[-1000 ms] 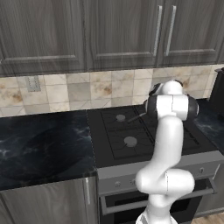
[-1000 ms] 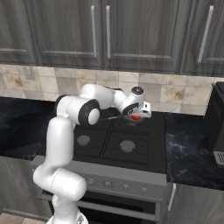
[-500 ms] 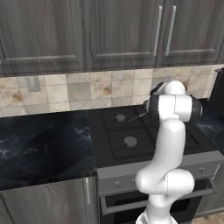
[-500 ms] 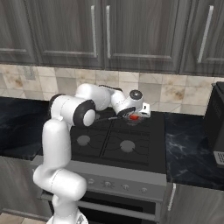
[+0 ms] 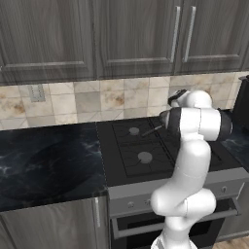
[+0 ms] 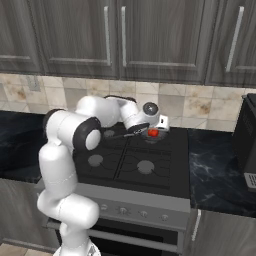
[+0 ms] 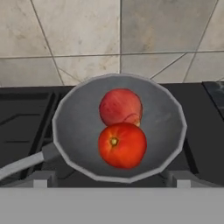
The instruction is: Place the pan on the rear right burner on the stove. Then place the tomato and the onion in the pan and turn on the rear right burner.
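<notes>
In the hand view the dark-grey pan (image 7: 76, 131) lies straight below my hand, its handle (image 7: 22, 165) running to the lower left. Inside it the bright tomato (image 7: 122, 145) rests against the duller pinkish onion (image 7: 120, 107) behind it. My gripper (image 7: 111, 180) is open, its fingertips (image 7: 43, 179) set wide apart above the pan, holding nothing. From the right base view the gripper (image 6: 154, 128) hovers just over the tomato (image 6: 153, 133) at the back right of the stove (image 6: 165, 172). The rear right burner is hidden under the pan.
Two bare front burners (image 6: 145, 166) lie nearer me, with knobs (image 6: 142, 214) on the steel front below. A black appliance (image 6: 248, 135) stands on the right counter. The tiled wall rises close behind the pan. My arm hides the stove's right half (image 5: 131, 160) in the left base view.
The elbow has swung slightly left and lower. The hand has stayed over the pan, and the tomato lies free beneath it.
</notes>
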Motion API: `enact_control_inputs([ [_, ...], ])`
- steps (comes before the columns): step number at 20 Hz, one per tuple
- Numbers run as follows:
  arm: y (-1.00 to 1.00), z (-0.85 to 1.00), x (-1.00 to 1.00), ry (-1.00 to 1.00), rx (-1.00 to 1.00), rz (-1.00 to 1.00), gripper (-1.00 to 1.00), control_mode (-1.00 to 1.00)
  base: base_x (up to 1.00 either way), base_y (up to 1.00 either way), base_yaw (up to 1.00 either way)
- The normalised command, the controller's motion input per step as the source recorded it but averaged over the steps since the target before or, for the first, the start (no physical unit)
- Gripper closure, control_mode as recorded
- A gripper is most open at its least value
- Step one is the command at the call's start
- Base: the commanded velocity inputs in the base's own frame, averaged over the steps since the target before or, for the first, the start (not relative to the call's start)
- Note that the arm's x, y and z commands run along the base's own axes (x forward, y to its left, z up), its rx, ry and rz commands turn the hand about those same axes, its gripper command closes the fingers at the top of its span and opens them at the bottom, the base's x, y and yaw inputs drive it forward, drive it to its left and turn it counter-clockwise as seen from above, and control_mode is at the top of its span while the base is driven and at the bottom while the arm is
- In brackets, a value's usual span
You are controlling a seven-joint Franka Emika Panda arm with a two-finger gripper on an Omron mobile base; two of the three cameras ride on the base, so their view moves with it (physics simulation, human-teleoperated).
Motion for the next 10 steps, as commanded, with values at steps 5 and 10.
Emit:
enact_control_inputs([
  [5, 0.08, 0.63, -0.43, 0.00, 0.00, 0.00, -1.00, -1.00, 0.00, 0.00, 0.00],
  [10, 0.01, 0.74, -0.62, 0.00, 0.00, 0.00, -1.00, -1.00, 0.00, 0.00, 0.00],
])
